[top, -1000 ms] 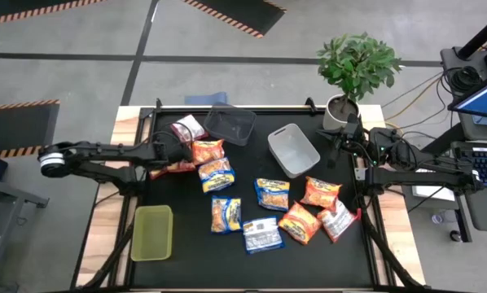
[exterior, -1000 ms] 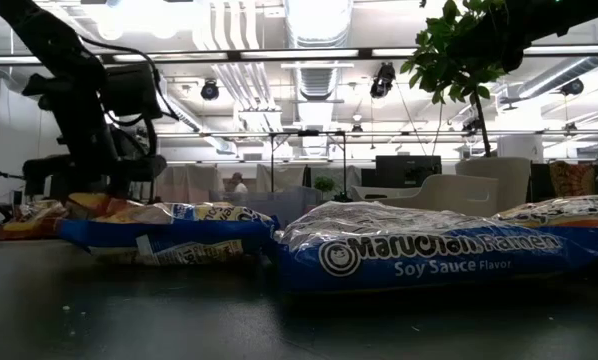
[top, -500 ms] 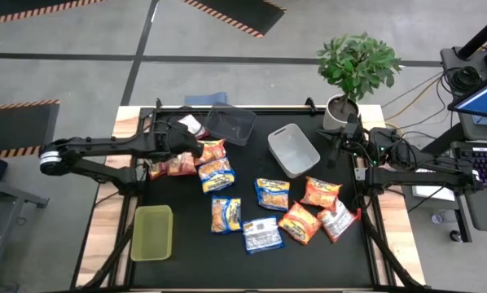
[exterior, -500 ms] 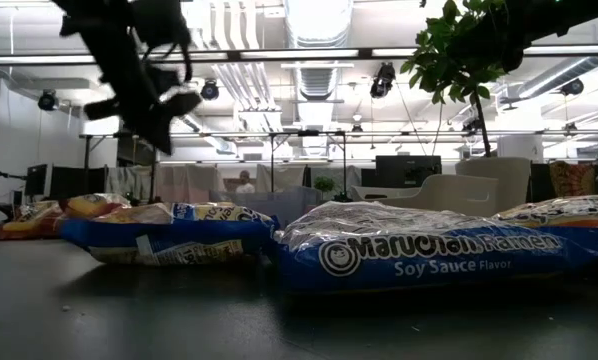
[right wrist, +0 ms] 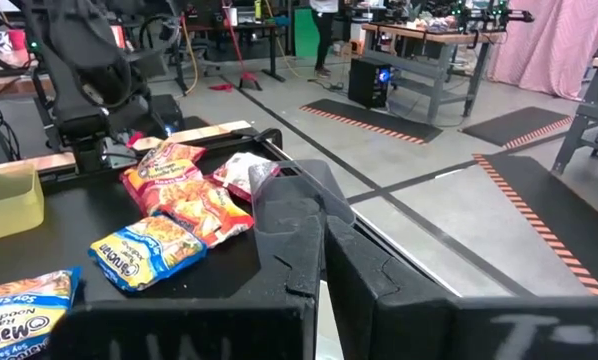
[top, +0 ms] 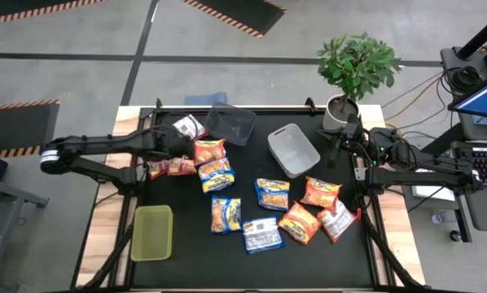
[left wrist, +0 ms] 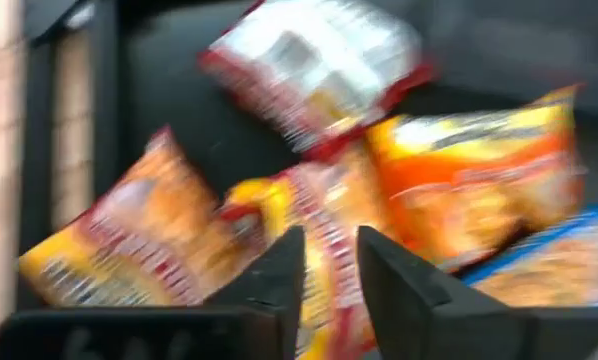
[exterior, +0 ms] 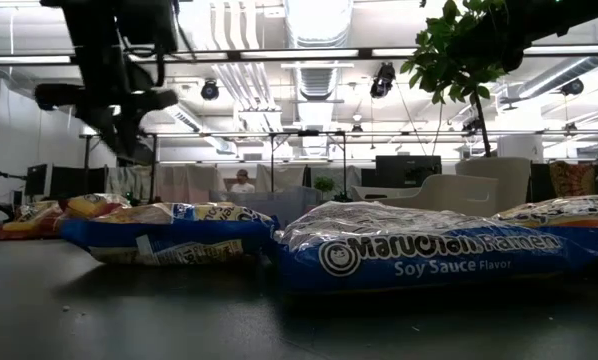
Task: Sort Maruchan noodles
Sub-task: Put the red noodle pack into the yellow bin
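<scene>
Sorting looks barely begun: all three bins, the dark grey bin (top: 230, 124), light grey bin (top: 293, 149) and yellow-green bin (top: 152, 232), appear empty. I count eleven Maruchan noodles (top: 217, 175) loose across the table (top: 349, 260), roughly five orange, four blue and two red-and-white. The left gripper (top: 176, 143) hovers over the far-left cluster, fingers slightly apart and empty, while the right gripper (top: 335, 147) waits closed at the right edge.

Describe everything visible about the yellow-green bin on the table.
The yellow-green bin is a shallow rectangular tub of translucent-looking plastic with rounded corners, standing upright and open-topped on the black table near its front left corner. Nothing shows inside it. No packet touches it; the nearest blue-and-yellow packet lies apart to its right. Neither gripper is near it.
</scene>
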{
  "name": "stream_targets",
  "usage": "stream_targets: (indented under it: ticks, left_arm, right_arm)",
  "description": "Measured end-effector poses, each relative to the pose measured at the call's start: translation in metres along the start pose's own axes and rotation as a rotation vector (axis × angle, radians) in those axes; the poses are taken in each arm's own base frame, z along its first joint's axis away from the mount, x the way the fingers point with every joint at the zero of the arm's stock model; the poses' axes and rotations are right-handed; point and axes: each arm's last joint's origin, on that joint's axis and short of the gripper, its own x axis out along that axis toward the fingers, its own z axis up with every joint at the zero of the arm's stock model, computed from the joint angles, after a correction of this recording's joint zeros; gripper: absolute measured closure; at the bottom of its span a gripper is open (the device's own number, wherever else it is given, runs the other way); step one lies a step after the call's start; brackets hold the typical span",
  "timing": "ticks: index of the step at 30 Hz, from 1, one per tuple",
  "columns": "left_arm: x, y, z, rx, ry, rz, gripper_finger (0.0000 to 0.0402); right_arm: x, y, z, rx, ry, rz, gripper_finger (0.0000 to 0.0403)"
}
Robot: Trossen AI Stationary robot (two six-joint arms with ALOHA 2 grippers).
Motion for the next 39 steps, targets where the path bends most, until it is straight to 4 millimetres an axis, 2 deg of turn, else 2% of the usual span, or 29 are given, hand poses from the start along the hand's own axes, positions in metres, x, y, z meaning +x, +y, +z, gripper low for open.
stream_targets:
  ticks: [3, 10, 14, 23, 28, 33, 39]
  left_arm:
    - [0.002, -0.002, 0.000, -0.062, 0.000, 0.008, 0.0272]
    - [0.003, -0.011, -0.001, 0.117, 0.074, -0.046, 0.0229]
    - [0.005, -0.014, 0.000, 0.109, 0.092, -0.069, 0.0207]
    - [0.007, -0.012, -0.001, 0.032, 0.101, -0.047, 0.0130]
    - [0.026, 0.004, -0.002, -0.032, 0.154, -0.010, 0.0127]
    - [0.044, 0.015, -0.002, -0.153, 0.180, -0.134, 0.0128]
    - [0.057, 0.028, -0.015, -0.190, 0.194, -0.148, 0.0135]
  right_arm:
    - [0.000, 0.000, 0.000, -0.001, 0.000, 0.000, 0.0394]
    - [0.000, 0.000, 0.000, -0.004, 0.000, 0.000, 0.0394]
    - [0.000, 0.000, 0.000, -0.002, 0.000, 0.000, 0.0394]
    - [0.001, 0.000, -0.001, -0.006, 0.008, 0.000, 0.0394]
    - [0.001, 0.000, -0.001, -0.004, 0.008, 0.000, 0.0394]
    - [0.001, 0.000, -0.001, -0.006, 0.010, 0.000, 0.0394]
    - [0.001, 0.000, -0.002, -0.017, 0.020, 0.000, 0.0394]
